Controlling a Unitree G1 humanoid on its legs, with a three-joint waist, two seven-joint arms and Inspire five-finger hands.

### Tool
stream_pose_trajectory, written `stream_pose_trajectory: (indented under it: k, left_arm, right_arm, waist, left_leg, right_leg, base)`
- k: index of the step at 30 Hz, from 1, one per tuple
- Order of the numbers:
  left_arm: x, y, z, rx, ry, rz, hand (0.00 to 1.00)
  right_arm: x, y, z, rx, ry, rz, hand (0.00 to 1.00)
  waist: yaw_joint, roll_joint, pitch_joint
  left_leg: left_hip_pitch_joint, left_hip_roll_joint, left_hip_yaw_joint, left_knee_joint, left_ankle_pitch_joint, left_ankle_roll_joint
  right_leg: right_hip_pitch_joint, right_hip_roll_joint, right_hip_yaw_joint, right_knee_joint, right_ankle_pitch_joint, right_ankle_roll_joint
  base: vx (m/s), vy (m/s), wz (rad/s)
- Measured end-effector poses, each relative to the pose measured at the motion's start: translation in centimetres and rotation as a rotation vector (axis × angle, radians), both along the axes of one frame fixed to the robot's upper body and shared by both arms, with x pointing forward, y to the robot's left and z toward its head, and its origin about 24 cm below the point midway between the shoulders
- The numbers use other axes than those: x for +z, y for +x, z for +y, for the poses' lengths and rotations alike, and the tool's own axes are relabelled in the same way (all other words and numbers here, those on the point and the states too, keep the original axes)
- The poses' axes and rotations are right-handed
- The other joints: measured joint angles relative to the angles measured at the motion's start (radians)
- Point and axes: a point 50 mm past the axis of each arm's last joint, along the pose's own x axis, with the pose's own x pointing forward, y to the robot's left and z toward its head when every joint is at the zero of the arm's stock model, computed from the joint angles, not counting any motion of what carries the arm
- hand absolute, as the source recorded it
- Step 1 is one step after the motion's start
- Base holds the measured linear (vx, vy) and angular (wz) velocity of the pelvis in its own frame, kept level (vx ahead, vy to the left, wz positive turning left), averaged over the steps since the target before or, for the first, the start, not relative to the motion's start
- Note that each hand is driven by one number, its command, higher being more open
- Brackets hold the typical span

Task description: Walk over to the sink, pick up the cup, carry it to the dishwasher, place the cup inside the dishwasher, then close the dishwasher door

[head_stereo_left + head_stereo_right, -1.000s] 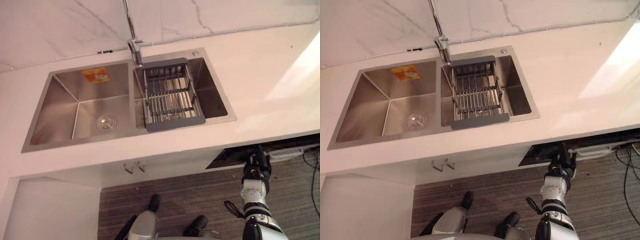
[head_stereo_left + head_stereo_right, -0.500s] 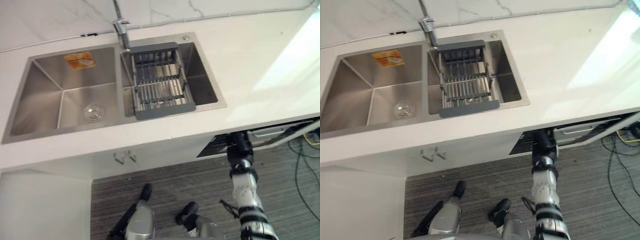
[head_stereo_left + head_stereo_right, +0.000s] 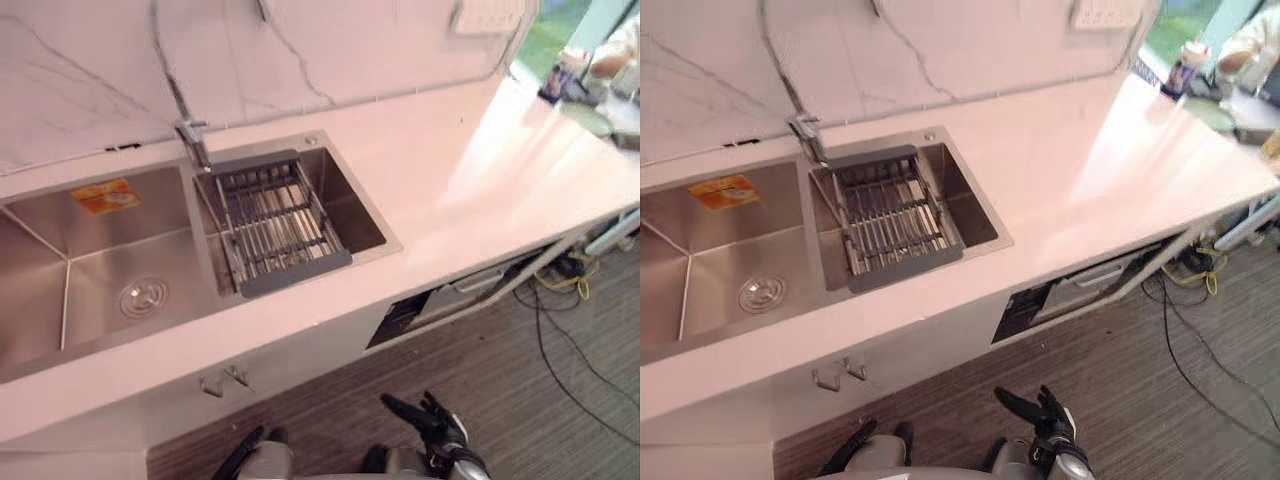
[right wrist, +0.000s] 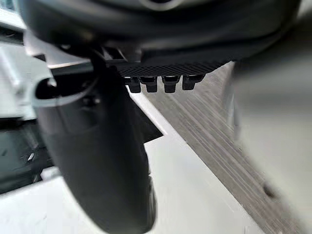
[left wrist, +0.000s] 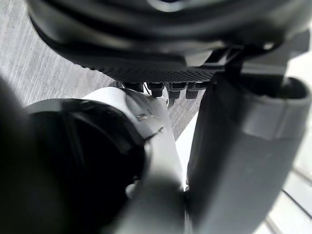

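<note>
Our right hand (image 3: 432,422) and left hand (image 5: 161,73) hang with fingers straight, holding nothing. The one cup (image 3: 1185,70) we spot, dark with a pale top, stands on the surface far right of the sink (image 3: 70,260). Reaching into the sink's bare rack (image 3: 275,225) would likely waste the approach.

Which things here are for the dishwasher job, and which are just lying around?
For the job: sink, dishwasher, right hand, left hand, both with open fingers.

Just lying about: rack in the sink, tap, orange sticker, counter.
</note>
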Motion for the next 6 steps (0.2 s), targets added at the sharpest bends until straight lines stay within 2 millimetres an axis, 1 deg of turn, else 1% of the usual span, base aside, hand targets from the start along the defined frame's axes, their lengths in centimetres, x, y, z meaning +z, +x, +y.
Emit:
stream_pose_trajectory:
  k: [1,2,3,4,5,6]
  left_arm:
    - [0.0,0.2,0.1,-0.015,0.009,0.005,1.00]
    - [0.1,0.5,0.1,-0.037,0.018,0.001,1.00]
    - [0.1,0.8,0.1,-0.050,0.023,0.001,1.00]
    - [0.2,1.4,0.3,-0.078,0.031,0.002,1.00]
    - [0.3,1.6,0.5,-0.094,0.037,0.004,1.00]
    - [0.4,1.8,0.7,-0.100,0.043,0.012,1.00]
  right_arm:
    - [-0.5,-0.6,0.0,-0.004,0.000,0.043,1.00]
    - [-0.7,-0.7,0.2,-0.010,0.015,0.069,1.00]
    - [-0.8,-0.7,0.3,-0.018,0.024,0.077,1.00]
    - [-1.0,-0.9,0.4,-0.034,0.038,0.101,1.00]
    - [-1.0,-1.1,0.6,-0.046,0.046,0.111,1.00]
    - [-1.3,-1.5,0.7,-0.066,0.063,0.142,1.00]
  waist:
    - [-0.001,0.003,-0.006]
    - [-0.001,0.004,-0.006]
    - [-0.001,0.004,-0.006]
    - [-0.004,-0.001,-0.007]
    - [-0.004,-0.013,-0.007]
    - [0.001,-0.040,-0.014]
  left_leg:
    - [0.006,0.002,-0.043,0.000,0.004,0.007]
    - [-0.003,0.007,-0.079,0.000,0.004,0.008]
    - [-0.013,0.008,-0.093,0.000,0.003,0.008]
    - [-0.036,0.002,-0.112,0.002,0.002,0.004]
    - [-0.043,-0.007,-0.112,0.002,0.002,0.004]
    - [-0.045,-0.026,-0.105,0.001,0.008,-0.007]
  right_leg:
    - [0.002,0.023,0.038,-0.005,-0.025,0.007]
    - [0.008,0.068,0.082,-0.095,-0.078,0.012]
    - [0.009,0.092,0.102,-0.153,-0.088,0.014]
    - [0.025,0.132,0.132,-0.289,-0.075,0.020]
    - [0.033,0.135,0.141,-0.338,-0.039,0.015]
    - [0.058,0.117,0.127,-0.383,-0.049,0.025]
  base:
    - [0.01,-0.059,1.01]
    - [0.01,-0.050,0.99]
    - [0.01,-0.081,0.91]
    - [0.00,-0.101,0.71]
    - [0.03,-0.199,0.75]
    - [0.03,-0.148,0.37]
